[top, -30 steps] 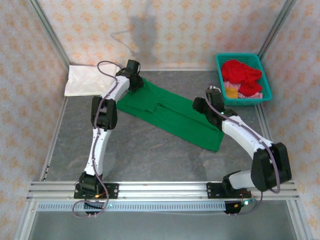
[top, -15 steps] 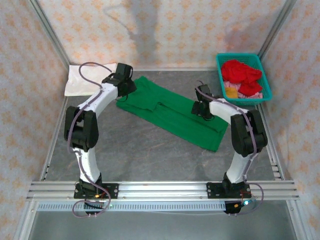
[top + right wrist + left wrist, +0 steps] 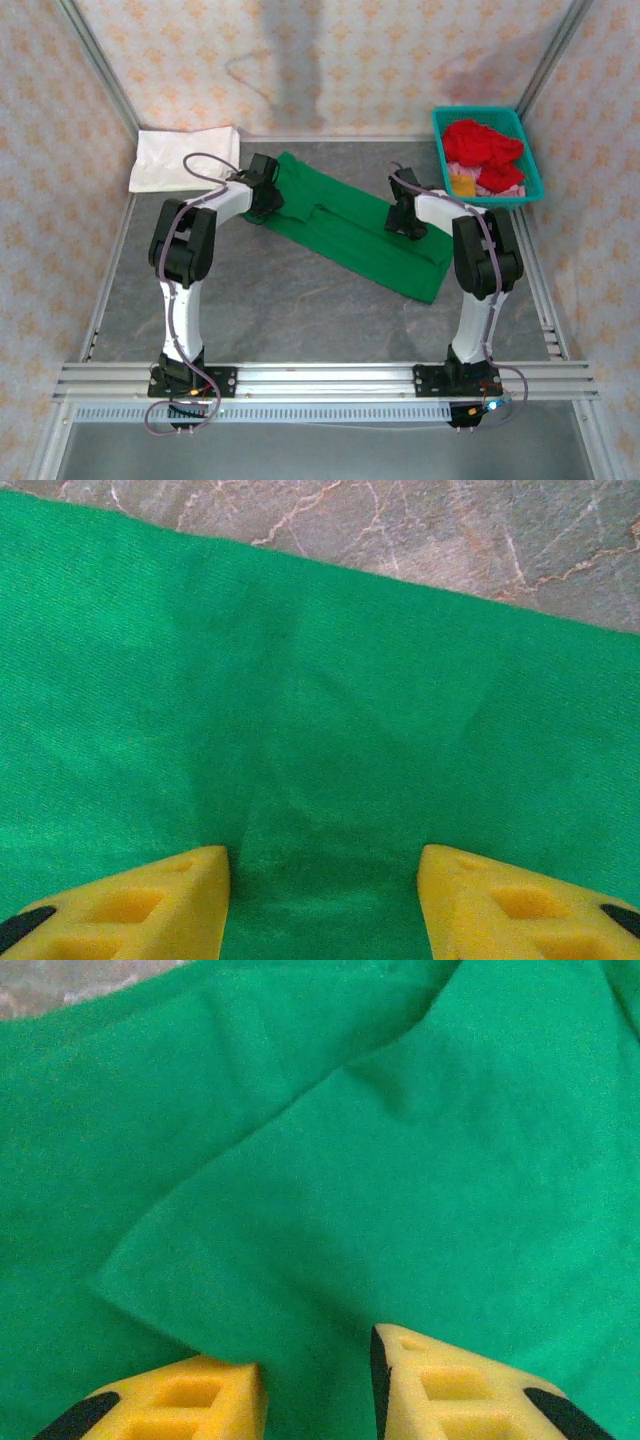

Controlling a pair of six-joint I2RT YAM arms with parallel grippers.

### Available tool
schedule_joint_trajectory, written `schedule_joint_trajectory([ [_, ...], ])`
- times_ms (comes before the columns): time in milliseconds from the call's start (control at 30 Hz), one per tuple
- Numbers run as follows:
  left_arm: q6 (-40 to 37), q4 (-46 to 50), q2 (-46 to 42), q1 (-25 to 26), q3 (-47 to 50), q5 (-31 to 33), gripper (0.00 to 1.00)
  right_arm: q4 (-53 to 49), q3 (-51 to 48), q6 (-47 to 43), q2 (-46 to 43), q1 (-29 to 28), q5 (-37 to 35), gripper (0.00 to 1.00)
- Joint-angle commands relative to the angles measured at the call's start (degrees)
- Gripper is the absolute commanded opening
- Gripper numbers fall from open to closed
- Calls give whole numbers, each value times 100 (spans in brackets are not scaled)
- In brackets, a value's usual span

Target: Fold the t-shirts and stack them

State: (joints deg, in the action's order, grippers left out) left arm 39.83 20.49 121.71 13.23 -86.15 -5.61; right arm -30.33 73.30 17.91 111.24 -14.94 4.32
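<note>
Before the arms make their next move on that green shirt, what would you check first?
1. Is the left gripper placed over a fold edge of the green shirt? Ok.
2. Is the right gripper placed over the shirt near its far edge? Ok.
3. Is the cloth pinched? Not ok; both sets of jaws stand apart.
4. Does the shirt lie flat as a long strip on the table? Ok.
5. Is the white shirt folded at the far left corner, ready to stack on? Ok.
6. Is the basket apart from both arms? Ok.
</note>
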Motion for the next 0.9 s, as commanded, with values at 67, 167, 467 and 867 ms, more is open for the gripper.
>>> schedule_joint_trajectory([
  [67, -136, 454, 661, -269, -676, -102, 32, -525, -694, 252, -287, -40, 276, 52],
  [167, -292, 779, 1038, -400, -1349, -256, 31, -521, -1046, 575, -595, -258, 682, 53],
  [467, -1196, 2054, 2776, -507, -4763, -722, 26, 968, -2326, 2755, -1261, -1492, 1960, 53],
  [867, -1182, 1009, 547, -820, -2217, 10, 29, 1856, -1741, 3632, -1798, -1961, 1556, 56],
])
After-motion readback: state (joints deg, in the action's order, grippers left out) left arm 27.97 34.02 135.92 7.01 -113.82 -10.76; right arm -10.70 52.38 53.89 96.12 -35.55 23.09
